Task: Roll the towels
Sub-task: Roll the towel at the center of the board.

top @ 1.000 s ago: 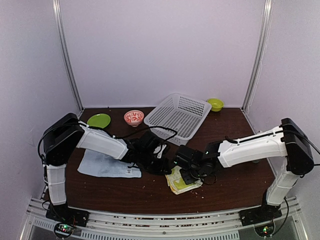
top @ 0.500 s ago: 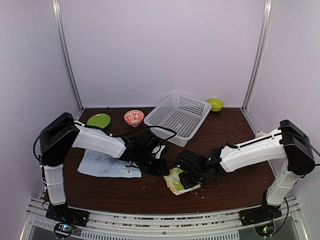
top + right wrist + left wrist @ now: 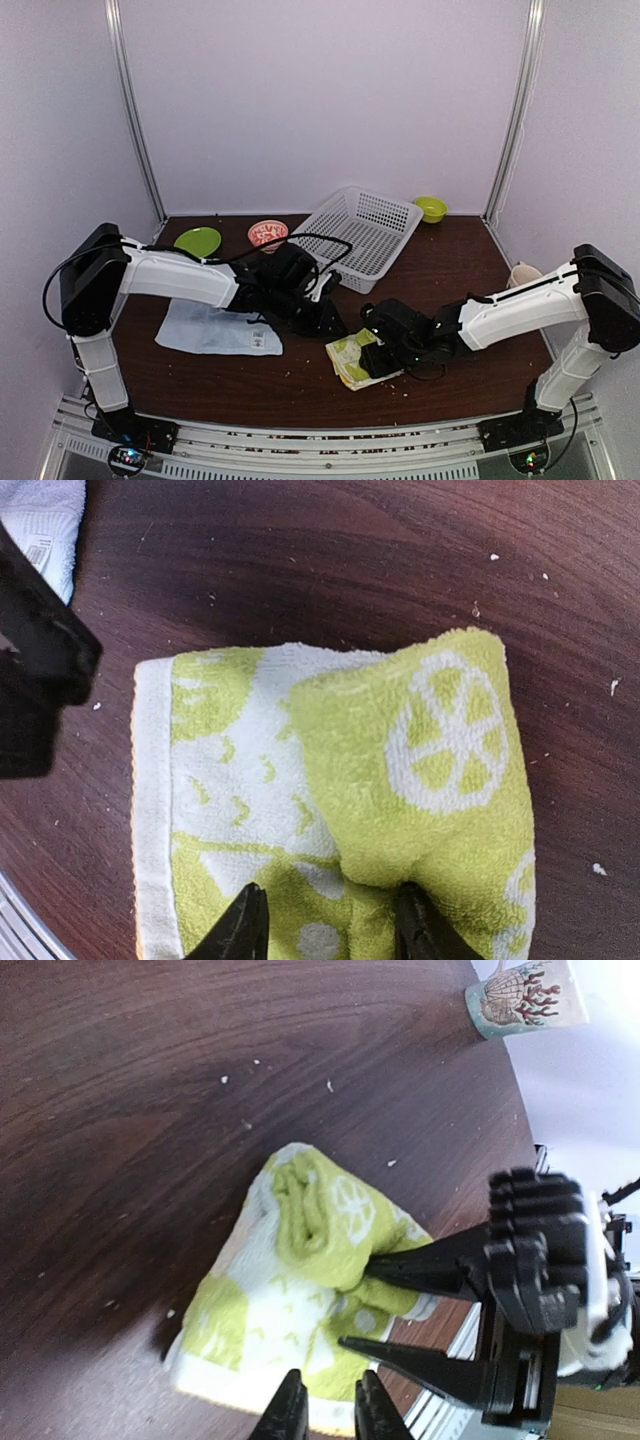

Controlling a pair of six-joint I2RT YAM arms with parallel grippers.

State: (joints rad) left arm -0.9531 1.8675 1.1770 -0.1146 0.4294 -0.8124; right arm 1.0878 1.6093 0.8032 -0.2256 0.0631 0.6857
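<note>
- Green towel (image 3: 355,358) (image 3: 300,1290) (image 3: 350,780): down on the table (image 3: 460,270), front middle, right between the two arms. Rolled up into a fat lump at one end, flat across the rest, white border showing along the flat edge.
- Right pincer (image 3: 375,350) (image 3: 358,1305) (image 3: 330,925): spread wide, straddling the lumpy end from above. Touching the roll with one finger, hovering over the flat bit with the other. Not squeezing anything, far as can be seen.
- Left pincer (image 3: 330,325) (image 3: 330,1410): tips only barely parted, rising above the table beside the green towel, nothing pinched between them. Facing the right pincer across the towel.
- Blue towel (image 3: 215,330) (image 3: 35,510): spread flat on the left side, under the left arm, close to the green one but not touching it.
- Also around: white basket (image 3: 360,235) at the back middle, green plate (image 3: 198,241) back left, cup (image 3: 522,273) (image 3: 520,995) over by the right edge.
</note>
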